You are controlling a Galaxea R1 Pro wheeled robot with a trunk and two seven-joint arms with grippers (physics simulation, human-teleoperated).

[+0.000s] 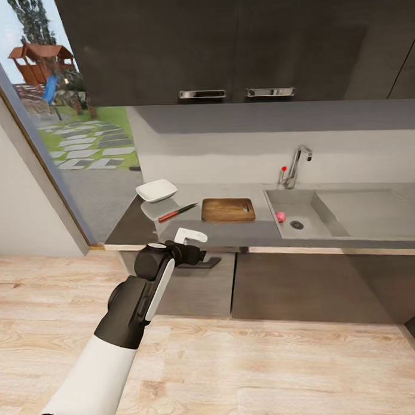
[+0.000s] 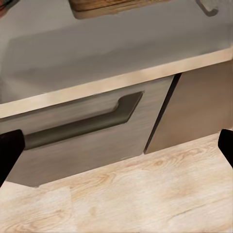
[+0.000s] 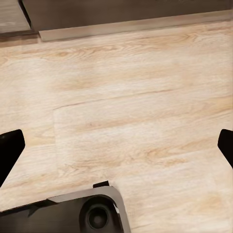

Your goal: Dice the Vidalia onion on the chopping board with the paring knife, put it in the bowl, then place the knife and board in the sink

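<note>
Vidalia onion (image 1: 281, 216) lies in the sink (image 1: 303, 199) by the drain, so nothing looks done yet. Chopping board (image 1: 228, 210), paring knife (image 1: 178, 213) and bowl (image 1: 156, 190) wait on the countertop (image 1: 130, 228). Left gripper (image 1: 194, 254) hangs before the cabinets, both grippers' fingers spread apart and empty.

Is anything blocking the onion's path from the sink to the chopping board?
Nothing visible does. The onion lies in the sink by its left wall; the chopping board sits just beyond that wall, with bare countertop between them.
</note>
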